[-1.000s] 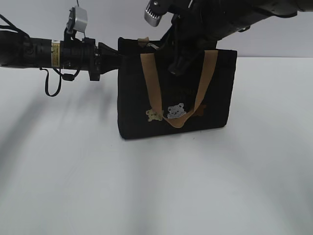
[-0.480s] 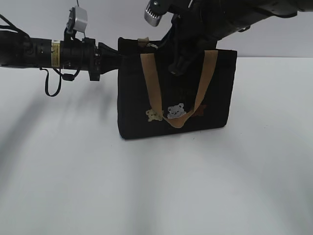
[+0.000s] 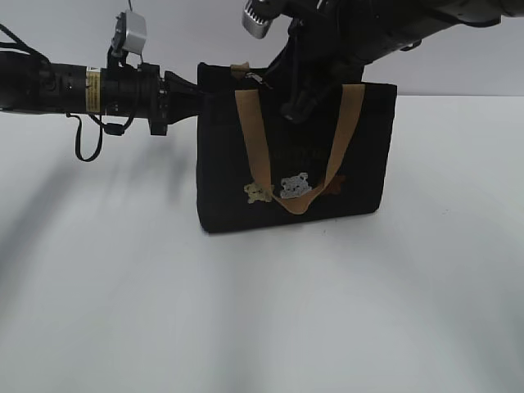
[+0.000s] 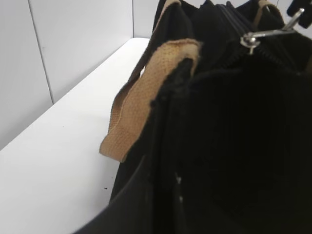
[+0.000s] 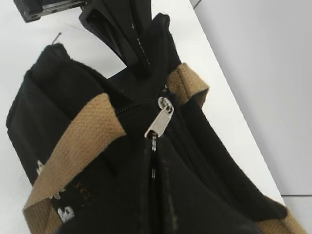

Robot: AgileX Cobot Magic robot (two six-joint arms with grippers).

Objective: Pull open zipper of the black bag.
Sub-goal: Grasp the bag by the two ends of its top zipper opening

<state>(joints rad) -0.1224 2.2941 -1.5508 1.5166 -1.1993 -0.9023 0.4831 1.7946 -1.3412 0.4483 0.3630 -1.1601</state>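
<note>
Your right end effector [image 3: 296,105] is closed, apparently pinching the small silvery metal pull tab [image 5: 159,123] at the boxy black fabric bag [image 3: 295,155]'s top left end. The dark zipper line [image 5: 192,146] runs rightward. The left end effector [image 3: 201,92], closed, grips the bag's left corner.

Your left arm [image 3: 98,88] reaches in level from the left, its gripper [image 5: 127,44] clamped on the upper end corner of the black bag [image 3: 221,164]. Your right arm [image 3: 385,33] slants down from the upper right; its gripper [image 5: 152,148] is closed, the fingers pinching the zipper [image 5: 159,122] pull tab's tip.
</note>
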